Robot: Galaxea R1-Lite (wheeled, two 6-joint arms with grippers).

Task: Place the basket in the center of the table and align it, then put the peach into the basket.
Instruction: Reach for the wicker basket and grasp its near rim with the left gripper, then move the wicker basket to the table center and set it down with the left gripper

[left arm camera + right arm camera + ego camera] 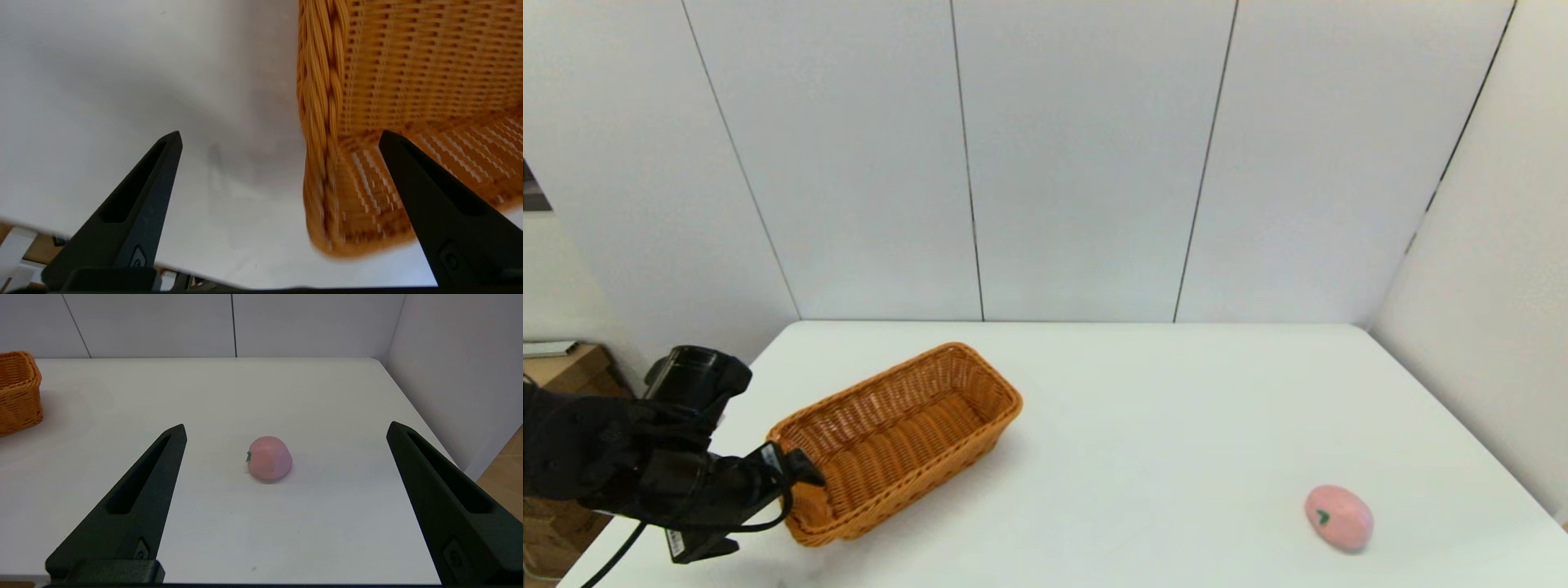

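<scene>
The orange-brown wicker basket (894, 441) lies at an angle on the left part of the white table (1176, 392). My left gripper (800, 474) is open at the basket's near left end. In the left wrist view the left gripper (280, 136) straddles the braided rim (322, 81), one finger inside the basket and one outside over the table. The pink peach (1338, 517) lies near the table's front right. My right gripper (286, 428) is open and empty, a short way back from the peach (269, 458). The basket's far end (18, 392) also shows there.
Grey wall panels (1078, 163) stand behind the table and a side wall (1486, 327) runs along its right edge. A brown box (564, 367) sits off the table's left side. The table's edge (122, 261) runs close under the left gripper.
</scene>
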